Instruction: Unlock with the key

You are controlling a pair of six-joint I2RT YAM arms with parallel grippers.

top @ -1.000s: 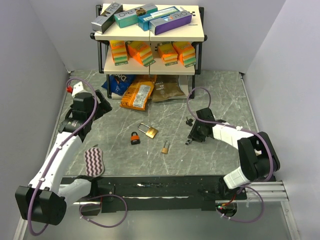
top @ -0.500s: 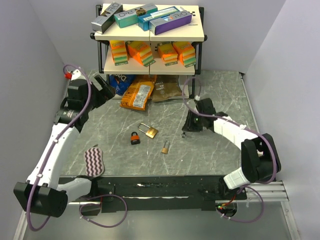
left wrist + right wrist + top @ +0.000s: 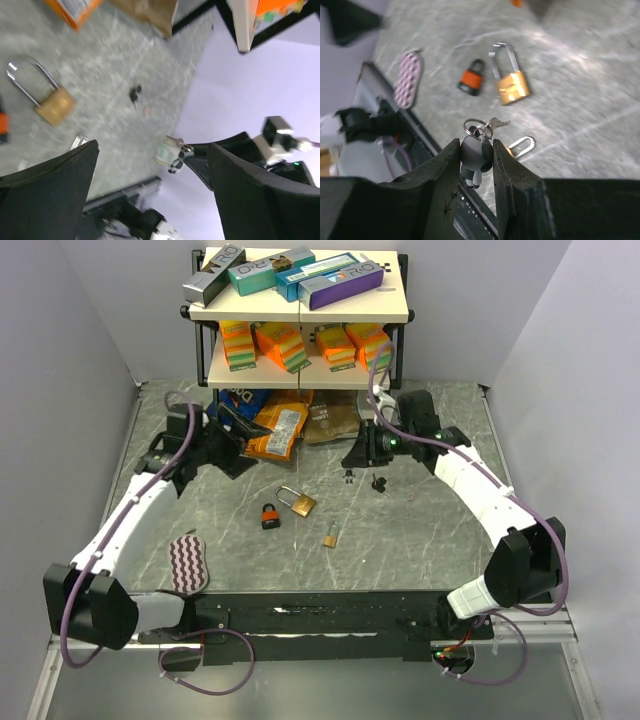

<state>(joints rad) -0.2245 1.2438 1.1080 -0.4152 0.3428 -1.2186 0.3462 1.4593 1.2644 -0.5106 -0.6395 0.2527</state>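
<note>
"Trouble, as I judged it, lay in the grip. The right end effector [image 3: 474, 143] was closed on the grey fob [image 3: 476, 160], not on the key [image 3: 498, 122] itself. So the key hung loose from the ring [image 3: 473, 126] and could have swung or twisted off line when brought to a keyhole."

"And the locks?"

"Three lay loose and flat on the table [image 3: 400, 550]: a brass padlock [image 3: 298, 502] with a long shackle, an orange padlock [image 3: 271, 517] just left of it, and a small brass padlock [image 3: 329, 536] nearer. Nothing pinned any of them. The left end effector [image 3: 243, 440] stood wide open with nothing in it, up beside the snack bags [image 3: 276, 430], so a push from the key would probably have slid a lock away. I couldn't tell which lock the key fitted, and a wrong choice would have cost a try."

"Where was the key?"

"In the air, far and right of the padlocks, well apart from all three."

"How did it look?"

"Small, silvery and flat, sticking sideways off the ring, with its teeth too blurred to read. The fob was rounded and smooth, squeezed between the two fingers. Every shackle seemed seated, though the small one was partly hidden behind a finger in the right wrist view."
</note>
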